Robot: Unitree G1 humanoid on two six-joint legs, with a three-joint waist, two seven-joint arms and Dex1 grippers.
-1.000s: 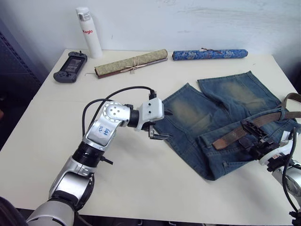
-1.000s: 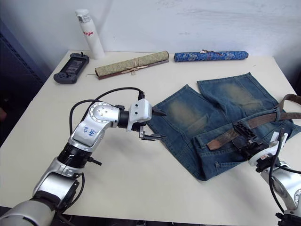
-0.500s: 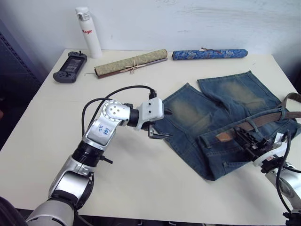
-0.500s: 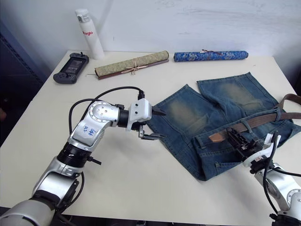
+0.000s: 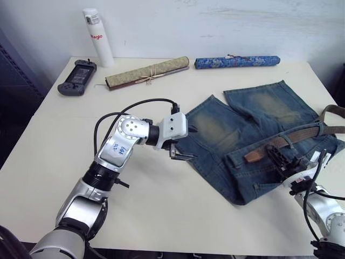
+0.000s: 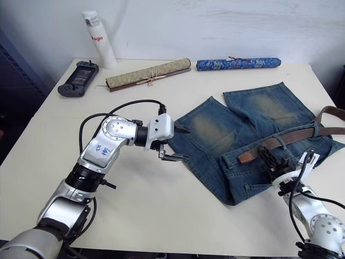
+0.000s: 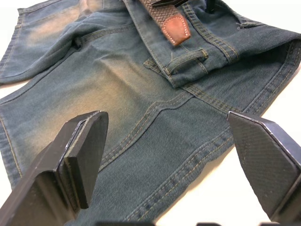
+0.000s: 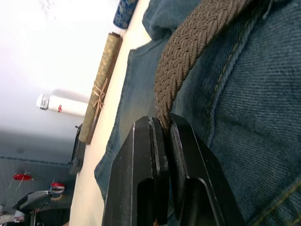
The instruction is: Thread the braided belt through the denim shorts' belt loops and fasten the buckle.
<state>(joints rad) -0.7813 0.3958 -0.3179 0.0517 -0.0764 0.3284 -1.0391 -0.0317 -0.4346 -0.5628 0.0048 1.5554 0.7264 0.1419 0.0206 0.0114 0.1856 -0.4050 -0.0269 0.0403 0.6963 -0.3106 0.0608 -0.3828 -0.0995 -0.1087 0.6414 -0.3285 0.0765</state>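
Right gripper (image 8: 162,141): black fingers clamped on dark brown braided belt (image 6: 294,136), which lies across waistband of faded blue denim shorts (image 5: 237,129) at right of cream table (image 5: 161,205); its tan tip (image 7: 174,29) rests by a denim belt loop (image 7: 188,60). Left gripper (image 7: 174,155): fingers wide apart over shorts' leg hem. Belt's far end cut off at the edge. White wall behind; white bottle (image 5: 97,36), black handheld console (image 5: 74,80), tan roll (image 5: 146,72), blue patterned roll (image 5: 237,61) along far edge.
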